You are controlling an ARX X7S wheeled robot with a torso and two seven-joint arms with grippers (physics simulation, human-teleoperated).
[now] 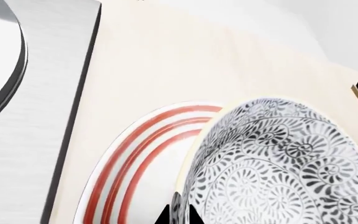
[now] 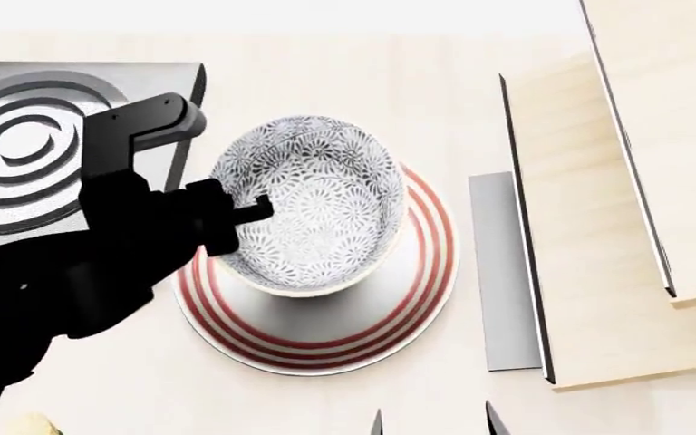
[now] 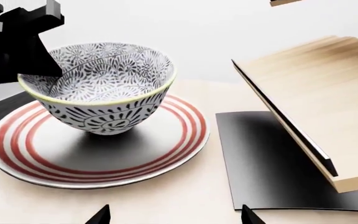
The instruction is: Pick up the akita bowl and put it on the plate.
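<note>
The akita bowl (image 2: 312, 199), white with a dense grey-black floral pattern, hangs tilted over the middle of the plate (image 2: 323, 335), a flat white plate with red rings. My left gripper (image 2: 251, 213) is shut on the bowl's left rim. In the left wrist view its fingertips (image 1: 160, 217) pinch the bowl (image 1: 278, 158) wall, with the plate (image 1: 135, 154) behind. The right wrist view shows the bowl (image 3: 104, 79) with its foot at the plate (image 3: 73, 163) surface; I cannot tell if they touch. My right gripper (image 3: 175, 217) stands open and holds nothing, on the near side of the plate.
A silver-grey burner (image 2: 22, 145) with raised rings sits on a metal stove top at the left. A slanted wooden cabinet (image 2: 614, 181) rises at the right, with a grey flat panel (image 2: 499, 272) beside it. The counter is pale wood.
</note>
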